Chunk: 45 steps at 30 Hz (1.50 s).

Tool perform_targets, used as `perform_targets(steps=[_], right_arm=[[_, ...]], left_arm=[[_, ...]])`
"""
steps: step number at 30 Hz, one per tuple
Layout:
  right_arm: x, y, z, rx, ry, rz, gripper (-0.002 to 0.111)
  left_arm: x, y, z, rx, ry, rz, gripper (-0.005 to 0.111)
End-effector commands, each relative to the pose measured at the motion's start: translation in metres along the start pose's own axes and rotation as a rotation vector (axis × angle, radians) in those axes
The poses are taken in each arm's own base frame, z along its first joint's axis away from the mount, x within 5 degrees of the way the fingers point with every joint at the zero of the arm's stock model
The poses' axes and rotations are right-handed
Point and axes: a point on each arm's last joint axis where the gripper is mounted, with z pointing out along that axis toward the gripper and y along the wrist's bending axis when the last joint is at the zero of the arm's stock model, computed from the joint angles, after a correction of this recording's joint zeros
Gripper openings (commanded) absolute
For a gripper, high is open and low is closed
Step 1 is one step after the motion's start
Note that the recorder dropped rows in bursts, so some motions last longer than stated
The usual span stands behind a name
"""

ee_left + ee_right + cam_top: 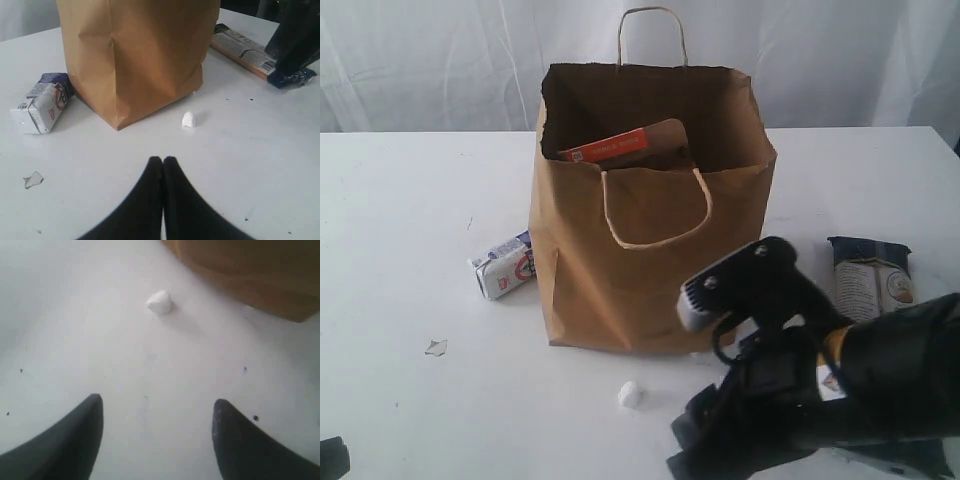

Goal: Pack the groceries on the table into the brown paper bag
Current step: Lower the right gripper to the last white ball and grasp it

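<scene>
The brown paper bag (640, 240) stands open and upright mid-table, and a brown pouch with an orange strip (620, 147) leans inside it. A small white-blue carton (505, 265) lies on the table against the bag's left side and also shows in the left wrist view (40, 102). The long dark-blue packet (870, 275) lies flat to the right of the bag (245, 50). My right gripper (157, 407) hangs open over bare table in front of the bag, holding nothing. My left gripper (163, 160) is shut and empty, well above the table (400, 220), facing the bag's base (135, 60).
A small white lump (630, 393) (160, 302) lies in front of the bag, between both grippers (189, 119). A torn paper scrap (436, 347) sits front left. The right arm's black bulk (820, 390) fills the front right. A white curtain hangs behind.
</scene>
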Motion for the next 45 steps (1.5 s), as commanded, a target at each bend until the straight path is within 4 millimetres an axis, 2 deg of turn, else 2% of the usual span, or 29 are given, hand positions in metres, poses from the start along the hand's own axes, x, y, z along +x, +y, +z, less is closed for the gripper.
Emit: perform_targets(steps=[1, 8, 15, 20, 27, 31, 35, 39, 45], right_arm=[[-0.004, 0.015, 0.029, -0.033, -0.018, -0.049, 0.06], [-0.013, 0.021, 0.072, -0.027, -0.018, -0.055, 0.06], [-0.028, 0.025, 0.098, -0.02, 0.012, -0.054, 0.06], [-0.027, 0.025, 0.114, -0.008, 0.075, -0.059, 0.06], [-0.027, 0.025, 0.119, -0.005, 0.086, -0.059, 0.06], [-0.028, 0.016, 0.119, 0.012, 0.096, -0.046, 0.06], [-0.03, 0.003, 0.118, 0.028, 0.124, -0.116, 0.06], [-0.04, -0.003, 0.116, 0.036, 0.111, -0.109, 0.06], [-0.053, -0.002, 0.114, 0.033, 0.063, -0.109, 0.06]], left_arm=[[0.001, 0.0, 0.0, 0.007, -0.003, -0.003, 0.0], [0.001, 0.0, 0.0, 0.007, -0.003, -0.003, 0.0], [0.001, 0.0, 0.0, 0.007, -0.003, -0.003, 0.0], [0.001, 0.0, 0.0, 0.007, -0.003, -0.003, 0.0], [0.001, 0.0, 0.0, 0.007, -0.003, -0.003, 0.0], [0.001, 0.0, 0.0, 0.007, -0.003, -0.003, 0.0], [0.001, 0.0, 0.0, 0.007, -0.003, -0.003, 0.0], [0.001, 0.0, 0.0, 0.007, -0.003, -0.003, 0.0], [0.001, 0.0, 0.0, 0.007, -0.003, -0.003, 0.0]])
